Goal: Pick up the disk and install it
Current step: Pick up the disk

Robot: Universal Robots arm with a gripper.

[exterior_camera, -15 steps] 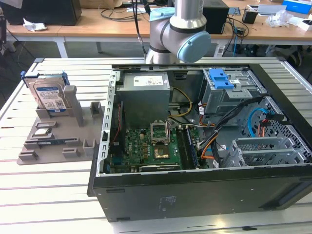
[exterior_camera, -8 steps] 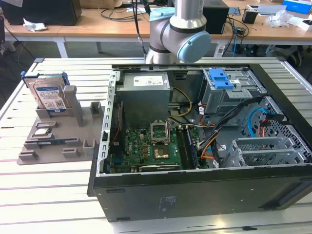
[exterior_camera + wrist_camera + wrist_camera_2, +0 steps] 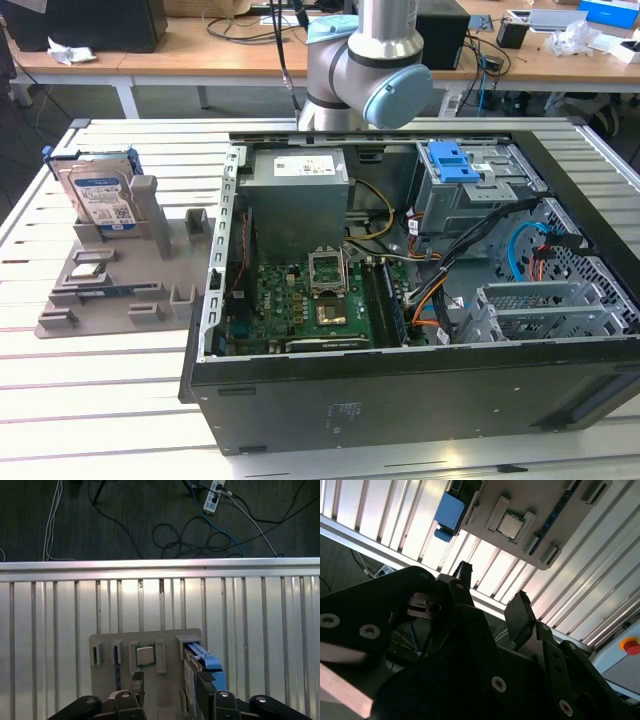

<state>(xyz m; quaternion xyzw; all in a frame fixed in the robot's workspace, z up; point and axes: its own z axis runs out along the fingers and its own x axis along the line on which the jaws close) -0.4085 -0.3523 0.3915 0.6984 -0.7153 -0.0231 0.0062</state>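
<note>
The gripper (image 3: 492,592) of a robot arm (image 3: 370,60) hung over a slatted table (image 3: 60,380), its two dark fingers (image 3: 520,607) spread apart and holding nothing. Below them and well apart, the disk (image 3: 206,661) stood on edge in a slot of a grey holder (image 3: 160,235), its blue carrier frame showing in both wrist views. In the first wrist view it lay in line with one finger rather than in the gap between the pair, and a square chip (image 3: 145,655) seated in the same holder sat nearer the other finger.

In the exterior view the open computer case (image 3: 400,400) lay just beside the holder, and its grey drive cage (image 3: 480,190) appeared to hold no disk.

The work seemed to be at its first step, the approach for the pick-up, with neither the grasp nor the installation done. A grasp would call for bringing the open fingers squarely over the disk's upper edge, so that it sat between them, and for a descent clear of the holder's posts.
</note>
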